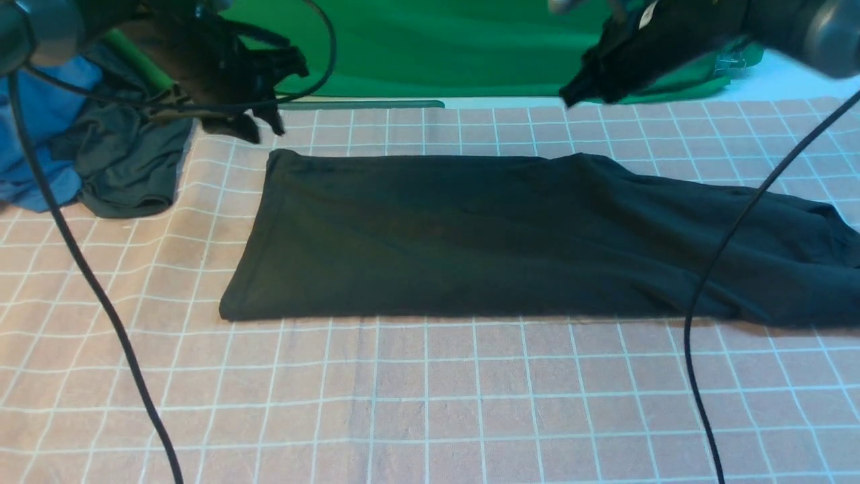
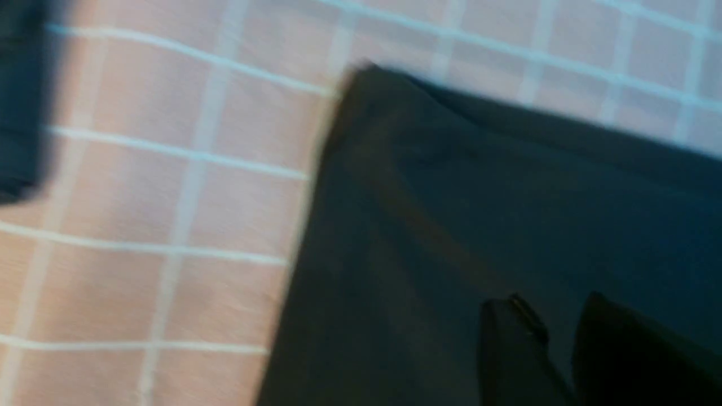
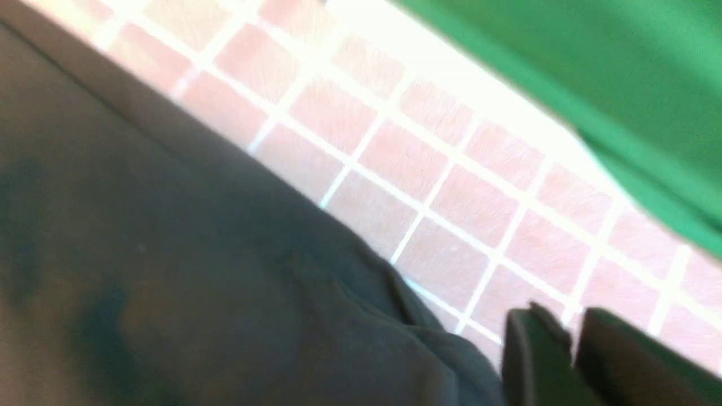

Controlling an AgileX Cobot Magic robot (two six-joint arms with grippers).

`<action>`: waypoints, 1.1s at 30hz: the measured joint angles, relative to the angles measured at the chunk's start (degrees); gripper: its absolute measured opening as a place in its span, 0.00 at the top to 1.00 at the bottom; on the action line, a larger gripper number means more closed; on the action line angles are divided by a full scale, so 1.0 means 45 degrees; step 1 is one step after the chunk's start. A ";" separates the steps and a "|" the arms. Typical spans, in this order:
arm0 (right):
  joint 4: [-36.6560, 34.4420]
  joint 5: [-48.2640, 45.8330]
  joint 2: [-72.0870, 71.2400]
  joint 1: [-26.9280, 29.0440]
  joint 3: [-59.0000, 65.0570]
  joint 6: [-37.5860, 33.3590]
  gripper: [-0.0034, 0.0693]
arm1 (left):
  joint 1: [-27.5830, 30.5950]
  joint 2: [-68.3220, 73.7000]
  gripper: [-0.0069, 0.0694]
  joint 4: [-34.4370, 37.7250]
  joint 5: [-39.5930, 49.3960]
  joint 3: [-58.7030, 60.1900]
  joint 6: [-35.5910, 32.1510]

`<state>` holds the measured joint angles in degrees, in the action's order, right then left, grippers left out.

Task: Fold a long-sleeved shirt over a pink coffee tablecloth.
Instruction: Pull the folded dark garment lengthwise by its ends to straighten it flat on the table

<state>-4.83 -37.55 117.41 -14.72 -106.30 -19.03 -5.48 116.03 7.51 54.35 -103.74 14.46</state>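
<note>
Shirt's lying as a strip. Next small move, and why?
Probably lower the right claw onto the rumpled right end of the long-sleeved shirt for a grasp: it and the left claw hang empty above the far edge; the left end lies flat.

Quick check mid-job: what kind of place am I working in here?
Probably a staged cloth-folding test bench, not a home: a plain bright green cloth as backdrop, a pink-brown tablecloth with white grid lines over the work surface, and a blue garment and dark grey-green garment heaped at the far left.
</note>
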 joint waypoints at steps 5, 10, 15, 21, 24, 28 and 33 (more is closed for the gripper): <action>0.0092 -0.1923 -0.0980 0.0013 -0.0043 0.0322 0.90 | -0.0778 0.0406 0.88 0.0324 0.0868 0.0000 -0.0353; 0.0454 -0.4203 -0.1356 0.0467 -0.0043 0.0634 0.90 | -0.0914 0.0586 0.89 0.0435 0.1400 0.0011 -0.0363; 0.0614 -0.6480 -0.1852 0.1602 -0.0043 0.1086 0.90 | -0.0902 0.0162 0.89 0.0464 0.1949 0.0011 -0.0363; 0.0801 -0.7071 -0.2930 0.2568 0.0644 0.1471 0.90 | -0.0914 -0.1132 0.89 0.1376 0.2239 0.0718 -0.0810; 0.1073 -0.7137 -0.3236 0.2593 0.1115 0.1146 0.89 | -0.0914 -0.1918 0.89 0.2107 0.2225 0.1625 -0.1241; 0.1553 -0.6410 -0.2952 0.2593 0.1353 0.0396 0.78 | -0.0914 -0.3476 0.89 0.3009 0.2238 0.3095 -0.1735; 0.1705 -0.5311 -0.1375 0.2845 0.1363 -0.0368 0.52 | -0.1152 -0.5600 0.89 0.3369 0.2096 0.5668 -0.1842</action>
<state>2.85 -61.45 111.22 -1.92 -100.16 -20.68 -10.67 90.83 22.67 63.78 -78.23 6.18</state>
